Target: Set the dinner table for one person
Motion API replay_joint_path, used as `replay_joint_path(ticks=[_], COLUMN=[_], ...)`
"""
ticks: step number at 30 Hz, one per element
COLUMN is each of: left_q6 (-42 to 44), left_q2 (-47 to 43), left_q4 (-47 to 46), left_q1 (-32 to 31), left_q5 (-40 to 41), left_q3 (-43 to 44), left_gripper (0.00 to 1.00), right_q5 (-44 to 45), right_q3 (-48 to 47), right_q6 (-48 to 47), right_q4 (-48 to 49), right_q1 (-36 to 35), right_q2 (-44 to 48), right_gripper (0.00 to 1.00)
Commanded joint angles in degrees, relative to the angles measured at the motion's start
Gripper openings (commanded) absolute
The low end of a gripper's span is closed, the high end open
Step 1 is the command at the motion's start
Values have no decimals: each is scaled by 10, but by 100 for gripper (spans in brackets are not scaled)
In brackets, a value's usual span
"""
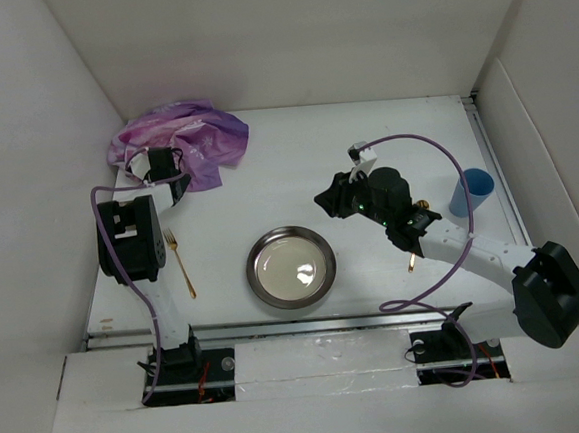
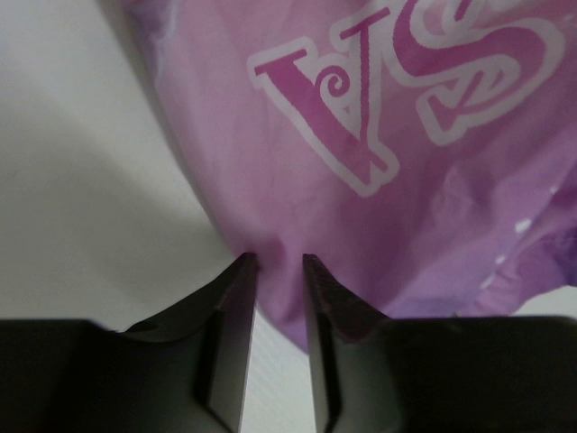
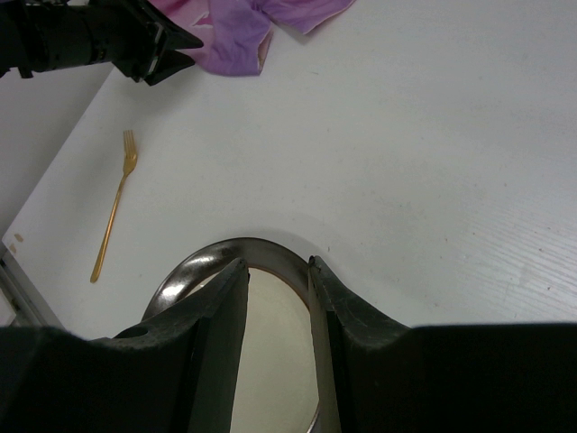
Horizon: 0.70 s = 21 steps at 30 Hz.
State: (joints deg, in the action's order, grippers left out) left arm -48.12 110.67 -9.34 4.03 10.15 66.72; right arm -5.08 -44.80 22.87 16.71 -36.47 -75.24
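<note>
Hovering at the far left of the dinner table [image 1: 296,166], the left gripper [image 2: 279,263] has its tips right on the near edge of a crumpled purple cloth [image 2: 406,225]. The jaws are partly open, with a narrow gap. A fold of cloth reaches in at the tips and white tabletop shows through lower down. Nothing looks clamped.

The right gripper [image 3: 278,266] hangs over the middle of the table, just beyond a round metal plate [image 1: 257,279]. Its jaws are also partly open and hold nothing; from the wrist, the plate's far rim shows through the gap.

The white tabletop fills the floor of the enclosure. A gold fork [image 1: 180,263] lies flat on it to the left of the plate, tines pointing far, clear of both grippers. A blue cup [image 1: 470,194] stands upright near the right edge.

Hard to make out:
- The pink-and-white lettering on the cloth is upside down from the left wrist and cut off by the frame.
- A small gold utensil [image 1: 411,261] pokes out from under the right arm. Most of it is covered, so I cannot tell its type.
- The left arm's housing blocks part of the cloth's near edge from above.
</note>
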Motion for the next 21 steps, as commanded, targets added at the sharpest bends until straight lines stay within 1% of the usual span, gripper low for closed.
replay_joint_path(ticks=[1,3,5,6,8,10,11,12,13,14,16,18,19,20,21], left_q6=[-5,-3,-14,-21,-32,-30,-22,-15,1,12,28,28,20,19,20], left_q2=[48,60,67,67,62,53,50,44,26,22,21,30,38,43,42], left_q4=[23,28,8,-7,-39,-39,-26,-18,-16,-23,-22,-24,-45,-55,-34], left_q1=[5,-1,-1,-1,-1,-1,-1,-1,-1,-1,-1,-23,-34,-49,-67], left_q5=[-19,-38,-63,-93,-120,-127,-122,-86,-73,-65,-73,-96,-117,-121,-108], left_q3=[59,79,76,60,41,32,32,33,30,24,23,29,27,32,48], left_gripper=[22,10,2,0,0,0,0,0,0,0,0,0,0,0,0], right_q5=[-5,0,13,15,19,26,24,20,10,8,9,6,7,8,17], right_q3=[-24,-24,-21,-20,-18,-17,-17,-20,-22,-23,-22,-22,-22,-22,-21], right_q6=[-6,-8,-6,-8,-7,-8,-6,-6,-6,-7,-5,-4,-4,-4,-5], right_q4=[21,19,19,18,15,16,16,16,13,13,17,19,18,20,18], right_q1=[-4,-4,-4,-4,-4,-4,-4,-4,-4,-4,-4,-4,-4,-4,-4], right_q2=[4,10,18,19,26,27,24,21,19,18,17,13,12,12,12], right_gripper=[39,39,39,39,39,39,39,39,39,39,39,39,39,39,38])
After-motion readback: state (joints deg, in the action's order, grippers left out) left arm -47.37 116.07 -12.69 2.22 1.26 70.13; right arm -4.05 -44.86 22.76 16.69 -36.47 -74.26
